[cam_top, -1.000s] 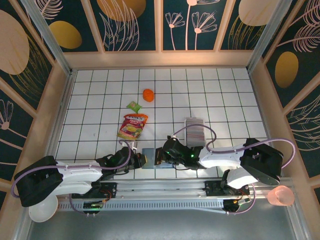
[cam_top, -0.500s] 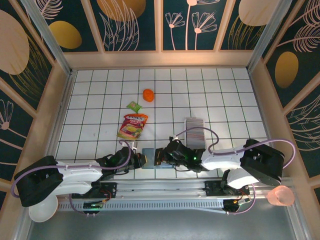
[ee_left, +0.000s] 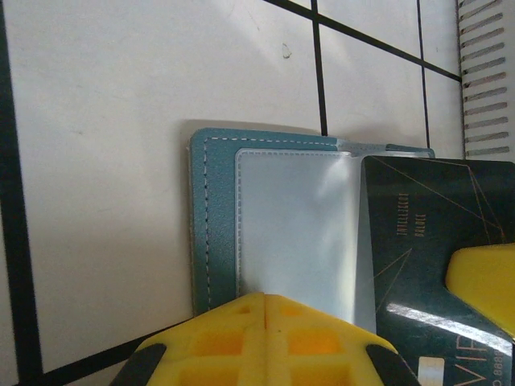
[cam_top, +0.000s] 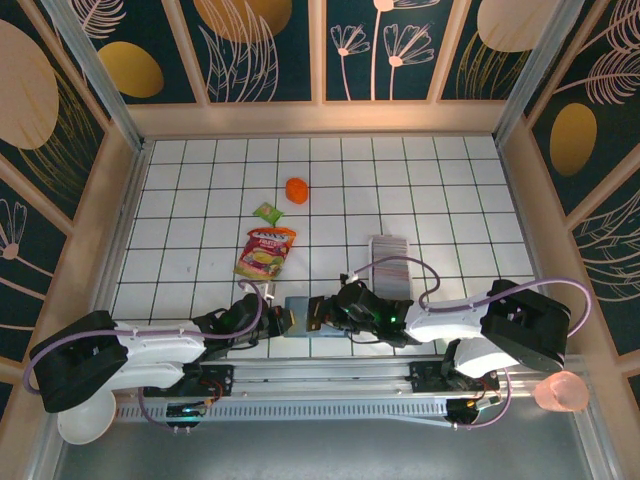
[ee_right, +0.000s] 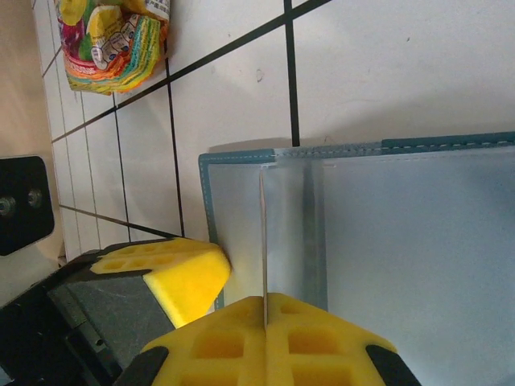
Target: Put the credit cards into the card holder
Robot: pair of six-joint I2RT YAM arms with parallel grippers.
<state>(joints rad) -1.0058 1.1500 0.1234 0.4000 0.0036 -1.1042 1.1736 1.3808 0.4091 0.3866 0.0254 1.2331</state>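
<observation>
Robot test cell in a laboratory. A white, grid-lined bench (cam_top: pixel 200 190) is boxed in by metal posts (cam_top: pixel 92 70) and printed leaf-pattern panels (cam_top: pixel 265 50). A left arm (cam_top: pixel 160 345) and a right arm (cam_top: pixel 450 322) are bolted to a rail (cam_top: pixel 320 373) along its near edge.

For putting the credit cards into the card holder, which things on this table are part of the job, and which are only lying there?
Part of the job: teal card holder; dark card pinched in the right gripper; row of credit cards in the white tray.
Only lying there: snack pouch; green packet; orange thing.
</observation>
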